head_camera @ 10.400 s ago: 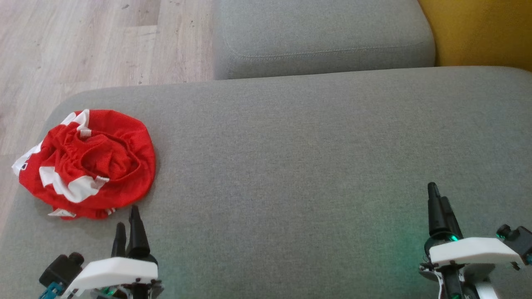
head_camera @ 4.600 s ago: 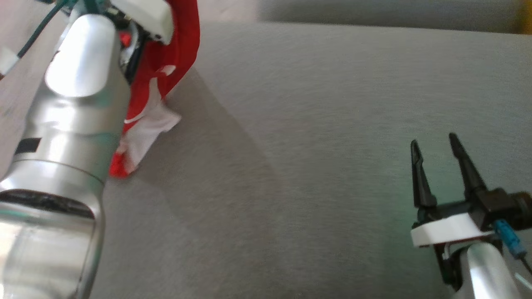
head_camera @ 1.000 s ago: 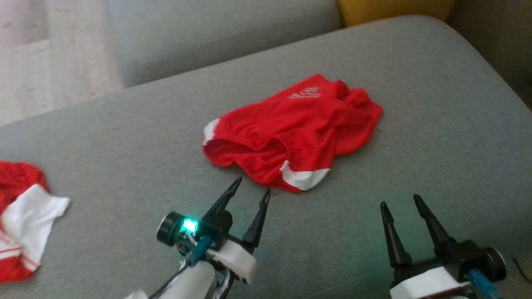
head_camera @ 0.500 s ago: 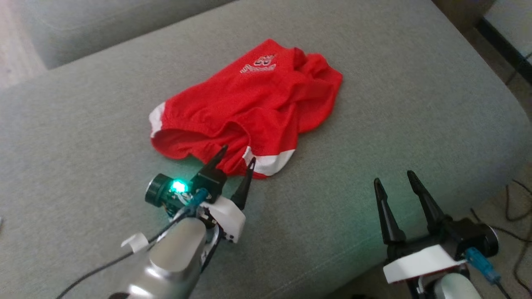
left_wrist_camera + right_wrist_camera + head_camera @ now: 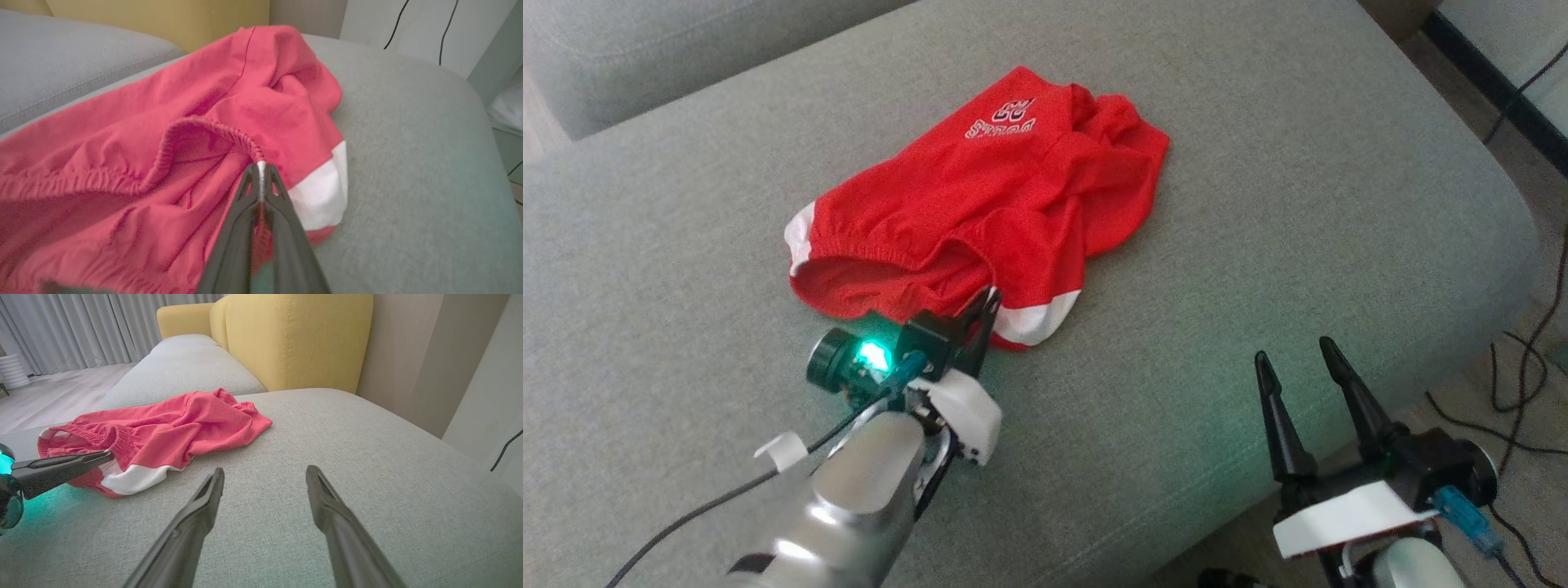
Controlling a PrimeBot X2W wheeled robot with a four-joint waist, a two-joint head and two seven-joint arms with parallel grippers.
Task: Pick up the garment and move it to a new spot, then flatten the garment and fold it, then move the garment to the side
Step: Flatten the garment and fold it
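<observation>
Our left claw [image 5: 988, 300] pinches the waistband [image 5: 212, 128] of the red shorts [image 5: 980, 204] on the sofa [image 5: 1258, 204]; right claw [image 5: 1294, 351] hovers spread.

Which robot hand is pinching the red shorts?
The left hand: its fingers are shut on the elastic edge of the red shorts. The right hand hangs open, apart from them.

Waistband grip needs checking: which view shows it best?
Left wrist view: close up, the left gripper is shut on the gathered waistband. The head view shows it from above, partly behind the gripper; the right wrist view shows it side-on, farther off.
</observation>
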